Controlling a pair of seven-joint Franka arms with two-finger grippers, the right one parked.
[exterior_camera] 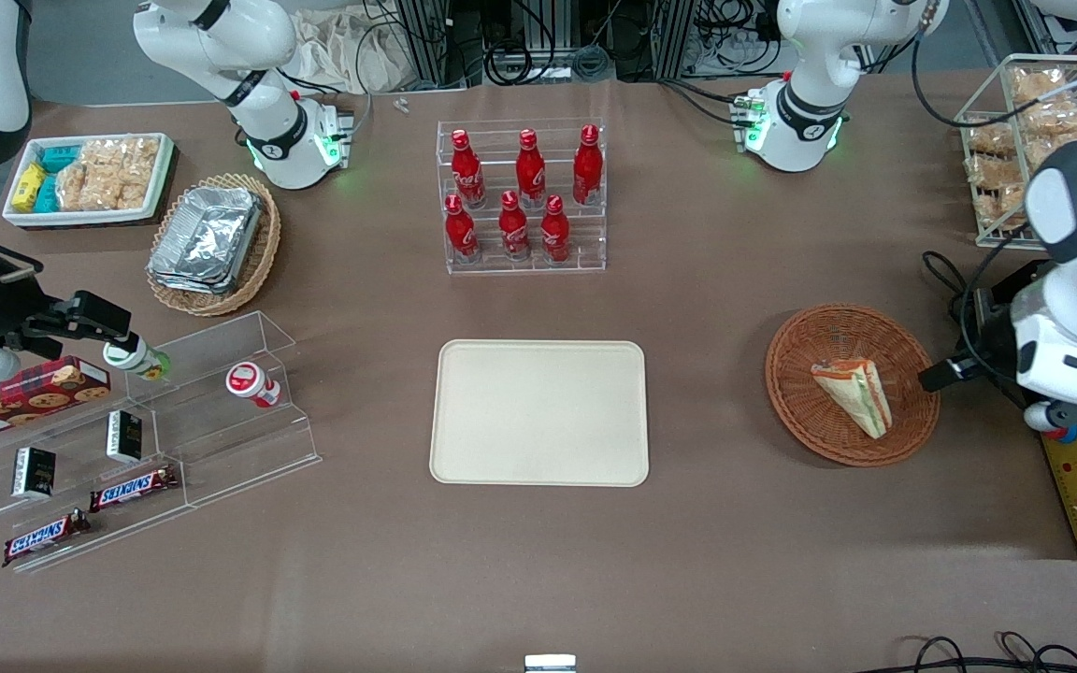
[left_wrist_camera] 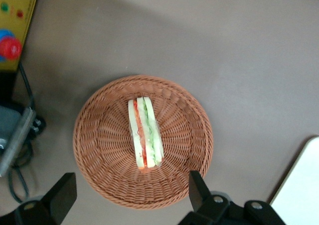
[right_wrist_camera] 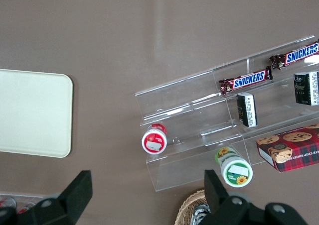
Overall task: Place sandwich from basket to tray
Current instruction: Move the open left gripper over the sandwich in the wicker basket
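While my gripper [left_wrist_camera: 129,197] hangs open above the basket [left_wrist_camera: 99,150], the sandwich [left_wrist_camera: 144,133] lies inside it, standing on edge. Its wrap looks slippery and the wedge narrow, so a skewed pinch could tip it or drag the basket. Nothing stands between basket and tray [exterior_camera: 538,411]; the bottles [exterior_camera: 520,196] sit farther from the front camera, clear of that route.
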